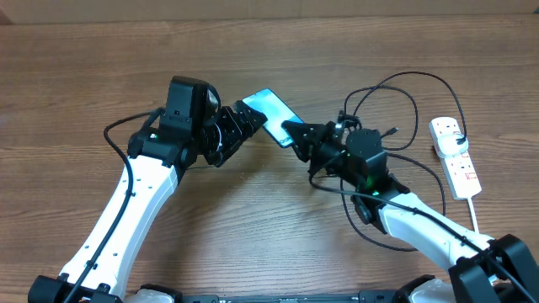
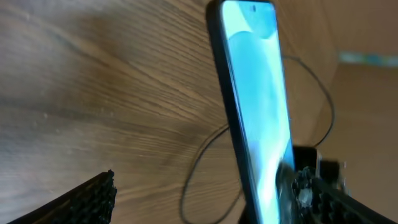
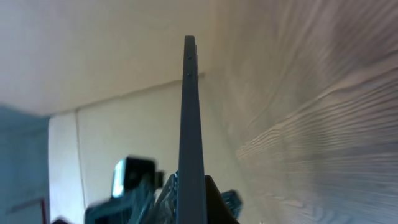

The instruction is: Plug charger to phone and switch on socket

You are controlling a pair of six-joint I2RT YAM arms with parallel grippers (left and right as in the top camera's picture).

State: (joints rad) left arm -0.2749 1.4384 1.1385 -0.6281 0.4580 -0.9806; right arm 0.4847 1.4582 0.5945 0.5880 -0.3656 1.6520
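The phone (image 1: 271, 108), its screen lit light blue, is held up on edge above the table between both grippers. My right gripper (image 1: 296, 135) is shut on its lower end; in the right wrist view the phone (image 3: 191, 112) runs edge-on out of that gripper (image 3: 193, 186). My left gripper (image 1: 251, 119) is open around the other end. In the left wrist view one finger (image 2: 93, 199) stands well off the phone (image 2: 258, 93) and the other (image 2: 311, 186) is close to the screen. The charger (image 1: 417, 114) lies looped behind the right arm. The socket (image 1: 456, 157) lies far right.
The socket's white cord (image 1: 473, 215) runs toward the front edge beside the right arm. A loop of thin black cable (image 2: 205, 162) lies on the wood behind the phone. Bare wooden table (image 1: 76, 76) spreads to the left and back.
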